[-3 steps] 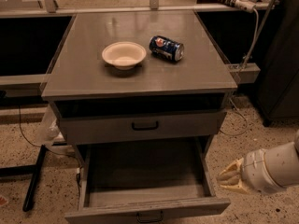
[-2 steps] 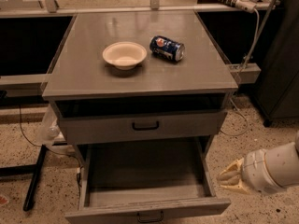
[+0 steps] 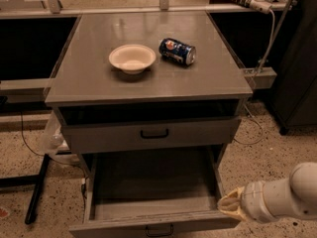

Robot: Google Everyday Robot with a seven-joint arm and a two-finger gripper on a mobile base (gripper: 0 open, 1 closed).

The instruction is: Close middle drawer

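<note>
Your gripper is at the right front corner of the middle drawer, which stands pulled far out beneath the top drawer. The gripper is closed. Pushing from that corner may skew the drawer so it binds, or the gripper may slide off its side.

Cabinet top: bowl, seemingly soda can.

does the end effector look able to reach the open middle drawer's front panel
Probably yes: the end effector sits right beside the right front corner of the pulled-out middle drawer, and nothing stands between it and the front panel.
</note>
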